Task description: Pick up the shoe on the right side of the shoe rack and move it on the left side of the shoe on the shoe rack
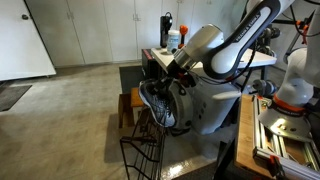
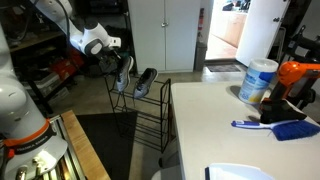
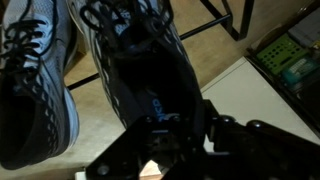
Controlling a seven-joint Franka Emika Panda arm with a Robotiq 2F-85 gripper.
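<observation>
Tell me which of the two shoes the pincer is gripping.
The shoe nearer the arm, clamped in the shut pincer; the other shoe lies untouched on the top tier of the shoe rack.

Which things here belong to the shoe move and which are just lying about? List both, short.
For the job:
- gripper, shut on the held shoe
- second shoe, resting on the rack
- shoe rack

Lying about:
- wipes tub and blue brush on the white table
- wooden stool by the rack
</observation>
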